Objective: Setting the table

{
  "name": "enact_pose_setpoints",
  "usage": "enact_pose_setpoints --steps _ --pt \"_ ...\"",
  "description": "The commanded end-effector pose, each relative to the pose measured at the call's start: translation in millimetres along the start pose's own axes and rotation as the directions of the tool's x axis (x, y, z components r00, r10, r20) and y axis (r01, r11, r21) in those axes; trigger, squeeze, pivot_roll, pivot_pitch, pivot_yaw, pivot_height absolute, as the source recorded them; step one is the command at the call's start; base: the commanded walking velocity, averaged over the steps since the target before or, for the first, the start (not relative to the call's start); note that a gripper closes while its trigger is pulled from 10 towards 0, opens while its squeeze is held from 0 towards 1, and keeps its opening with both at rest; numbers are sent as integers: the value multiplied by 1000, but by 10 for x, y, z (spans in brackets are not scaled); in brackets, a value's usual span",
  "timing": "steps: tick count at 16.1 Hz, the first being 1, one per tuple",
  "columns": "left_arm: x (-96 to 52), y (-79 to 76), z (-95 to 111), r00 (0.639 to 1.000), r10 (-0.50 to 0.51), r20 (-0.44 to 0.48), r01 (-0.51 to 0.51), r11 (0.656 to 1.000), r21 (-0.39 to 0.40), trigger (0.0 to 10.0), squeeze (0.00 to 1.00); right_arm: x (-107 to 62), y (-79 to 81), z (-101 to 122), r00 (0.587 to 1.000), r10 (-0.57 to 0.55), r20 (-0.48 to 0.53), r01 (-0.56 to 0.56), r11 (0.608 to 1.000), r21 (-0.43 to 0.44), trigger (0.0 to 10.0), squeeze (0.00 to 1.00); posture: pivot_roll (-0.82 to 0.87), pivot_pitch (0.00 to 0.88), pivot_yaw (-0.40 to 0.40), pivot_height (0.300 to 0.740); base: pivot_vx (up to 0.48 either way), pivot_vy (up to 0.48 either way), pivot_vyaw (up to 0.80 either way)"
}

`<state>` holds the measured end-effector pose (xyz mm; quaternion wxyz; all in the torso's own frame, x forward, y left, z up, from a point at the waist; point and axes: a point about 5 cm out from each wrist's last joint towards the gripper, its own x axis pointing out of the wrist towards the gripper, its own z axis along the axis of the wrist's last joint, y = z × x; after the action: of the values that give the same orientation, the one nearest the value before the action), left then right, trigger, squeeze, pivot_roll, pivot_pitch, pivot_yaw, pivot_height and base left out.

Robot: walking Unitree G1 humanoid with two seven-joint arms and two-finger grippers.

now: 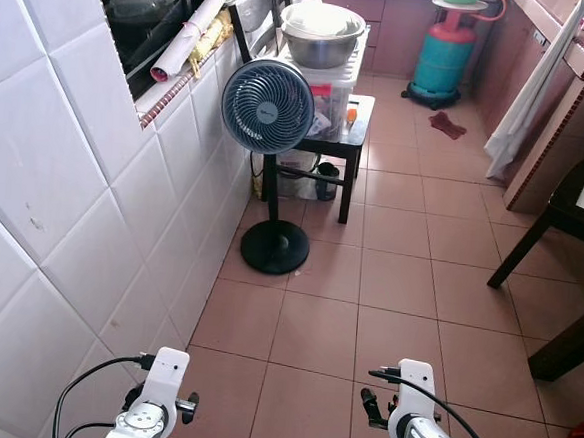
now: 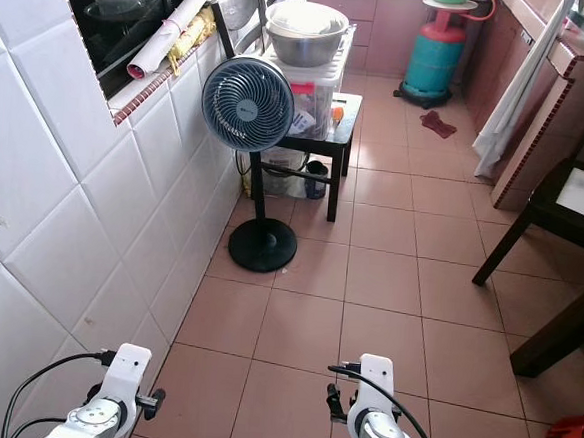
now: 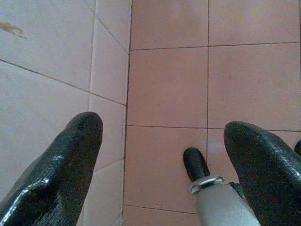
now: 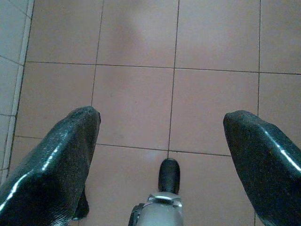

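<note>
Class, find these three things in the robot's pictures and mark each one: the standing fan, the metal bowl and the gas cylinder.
Standing fan (image 1: 268,106), left eye view, on the middle of its round grille.
Metal bowl (image 1: 322,49), left eye view, on its outer steel wall.
Gas cylinder (image 1: 444,59), left eye view, on its teal body.

A grey pedestal fan (image 1: 268,106) is standing on the pink tiled floor (image 1: 398,287) just beside the white tiled wall (image 1: 62,213), and behind it a black chair (image 1: 349,143) is carrying a clear plastic box (image 1: 331,86) with a steel basin (image 1: 323,33) sitting on top. A teal gas cylinder (image 1: 445,61) is standing far back, near a dark red rag (image 1: 447,125) lying on the floor. A rolled paper (image 1: 190,33) is resting on the window ledge (image 1: 171,90), and a white cloth (image 1: 528,105) is hanging beside the tiled counter (image 1: 559,127) on the right.
</note>
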<state>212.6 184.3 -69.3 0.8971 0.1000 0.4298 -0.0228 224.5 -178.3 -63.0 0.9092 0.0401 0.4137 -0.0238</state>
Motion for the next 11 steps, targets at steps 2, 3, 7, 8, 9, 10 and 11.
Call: enact_pose_setpoints --steps 2,3,7,8,9,10,11 --pt "-33 -171 -230 981 -133 -140 99 969 -227 10000 0 -76 155 -471 973 41 -228 -78 985 -153 10000 0 -29 63 38 740 0 0 0" --pt "-33 -171 -230 981 -133 -140 99 969 -227 10000 0 -76 155 -471 973 41 -228 -78 985 -153 10000 0 -29 63 38 740 0 0 0" --pt "-31 -229 -213 980 -152 -127 125 971 -202 10000 0 -50 292 -386 970 113 -215 -151 974 -172 10000 0 -41 70 32 740 0 0 0" --pt "-31 -224 -213 980 -152 -127 125 972 -199 10000 0 -50 297 -385 970 114 -215 -152 973 -171 10000 0 -41 72 33 740 0 0 0" --pt "-32 -220 -216 980 -151 -127 125 973 -197 10000 0 -52 302 -393 970 114 -217 -153 973 -172 10000 0 -41 71 34 740 0 0 0" --pt "-32 -218 -217 980 -151 -127 125 973 -195 10000 0 -55 305 -407 969 114 -219 -153 973 -172 10000 0 -41 72 35 740 0 0 0" --pt "-32 -218 -217 980 -151 -127 125 973 -194 10000 0 -60 303 -426 969 112 -222 -152 973 -172 10000 0 -41 71 34 740 0 0 0"
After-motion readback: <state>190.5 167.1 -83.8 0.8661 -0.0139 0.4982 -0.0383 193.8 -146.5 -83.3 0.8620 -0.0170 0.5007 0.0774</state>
